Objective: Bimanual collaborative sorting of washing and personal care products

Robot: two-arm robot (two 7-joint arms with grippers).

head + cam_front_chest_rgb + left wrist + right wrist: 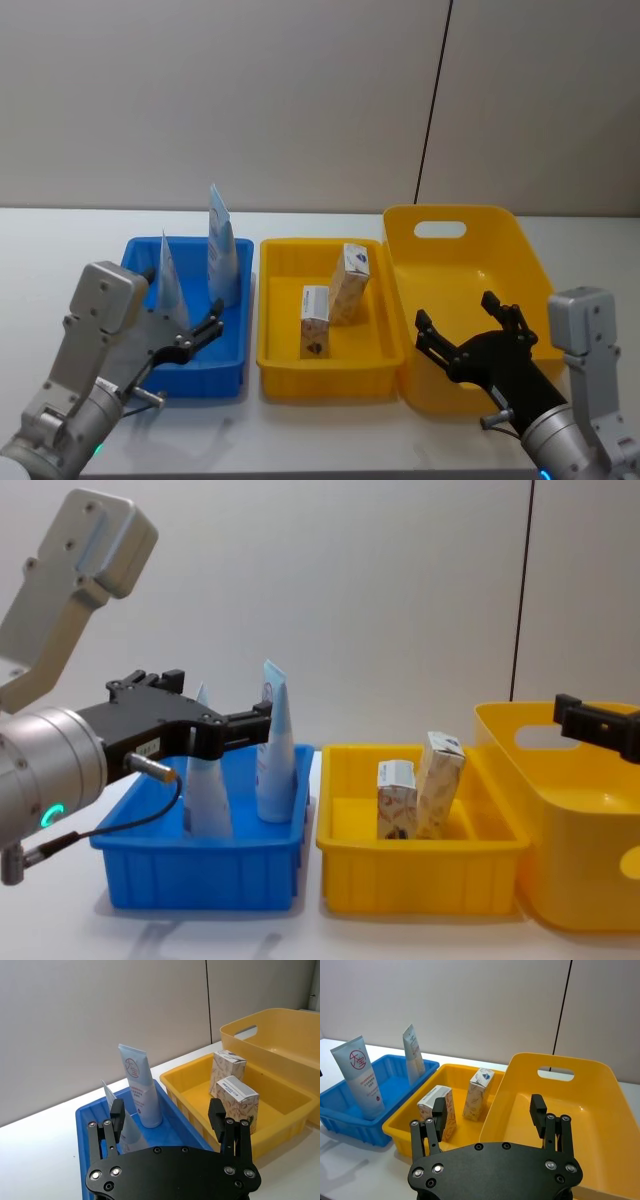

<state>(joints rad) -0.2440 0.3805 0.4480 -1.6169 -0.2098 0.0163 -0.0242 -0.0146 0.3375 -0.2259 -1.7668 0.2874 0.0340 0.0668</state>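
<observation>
The white table (60, 240) stood by a plain grey wall (250, 100) with a thin dark line (432, 110) running down it. Two tubes (222, 255) stood up in the blue bin (200, 380). Two small boxes (350, 283) stood in the small yellow bin (330, 382) just beside it. The left gripper (166, 1110) hung wide open over the blue bin's near side. The right gripper (456, 312) hung open, holding nothing, over the big yellow bin (520, 250).
</observation>
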